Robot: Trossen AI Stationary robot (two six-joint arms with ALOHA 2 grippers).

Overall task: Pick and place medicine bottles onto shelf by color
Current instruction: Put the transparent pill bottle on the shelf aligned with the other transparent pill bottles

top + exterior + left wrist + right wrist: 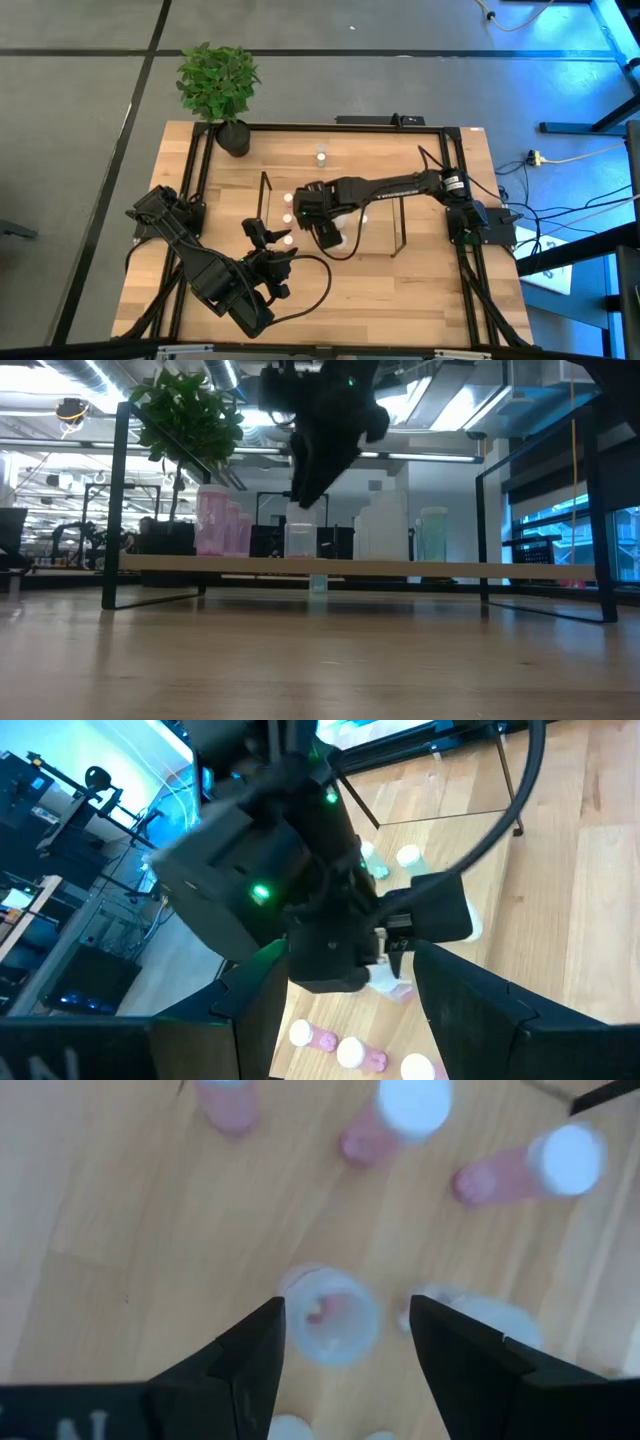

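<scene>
So the right arm's dark two-finger gripper (345,1335) hangs spread open straight above a small upright clear bottle with a whitish top (330,1315) on the black-rod rack's wooden board (120,1230). Bottle's axis points up between the fingers. Left gripper (262,235) waits nearby, its fingers part open.

Two dark, boxy-jointed arms are seen, each trailed by a looping black cable. A green indicator light is lit on the right arm (262,895). Angular black fingers (250,1355) are shown, with pale lettering printed beneath them.
</scene>
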